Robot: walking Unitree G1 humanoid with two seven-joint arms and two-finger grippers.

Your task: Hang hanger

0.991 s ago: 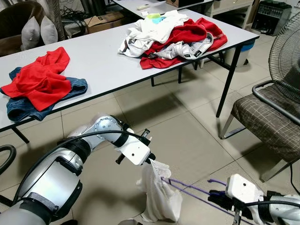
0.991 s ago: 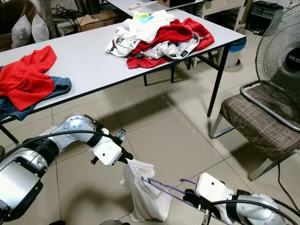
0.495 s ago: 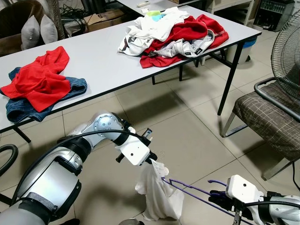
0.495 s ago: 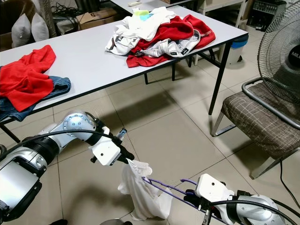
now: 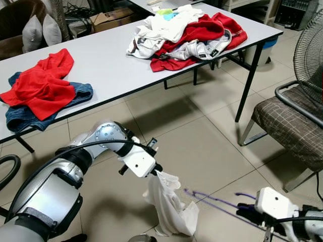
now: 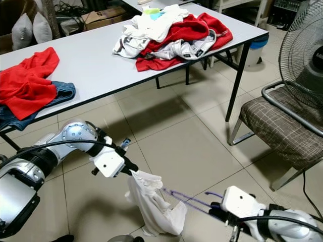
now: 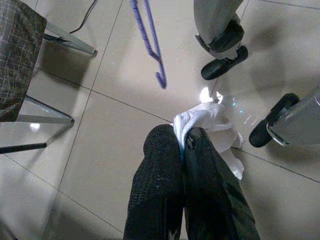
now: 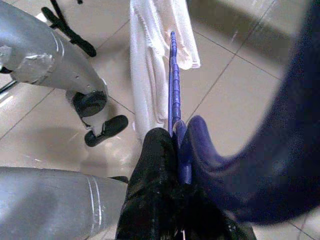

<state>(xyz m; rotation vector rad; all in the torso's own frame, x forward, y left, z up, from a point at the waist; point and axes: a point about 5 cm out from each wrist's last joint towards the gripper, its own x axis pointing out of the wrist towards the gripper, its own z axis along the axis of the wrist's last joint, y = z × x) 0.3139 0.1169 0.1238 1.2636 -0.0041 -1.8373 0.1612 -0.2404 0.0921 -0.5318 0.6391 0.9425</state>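
- Left eye view: my left gripper (image 5: 157, 171) hangs low over the tiled floor (image 5: 202, 146), its two black fingers (image 7: 165, 165) pressed together on a pinched corner of a white garment (image 5: 169, 204) that droops from it in loose folds.
- My right gripper (image 8: 175, 145), lower and to the right, is clamped on a thin purple hanger (image 5: 214, 201); the hanger reaches across toward the cloth, and its far end is clear of the garment, with a gap between them.
- The hanger looks light and stiff, a slim wire or plastic rod. I judge it easy to twist out of a narrow pinch, so a hold near the hook end or along the straight bar seems safest.
- The garment looks soft, limp and light. It will sag and swing, and I judge the collar or shoulder seam the best place to hold it so the hanger can slide in.
- Behind stands a long grey table (image 5: 106, 65) with a red and blue pile (image 5: 43, 93) and a second heap of red and white clothes (image 5: 189, 30); a checked chair (image 5: 290, 126) sits to the right beside a fan (image 6: 305, 48).
- Writing: the fan's hub carries a small label, too small to read.
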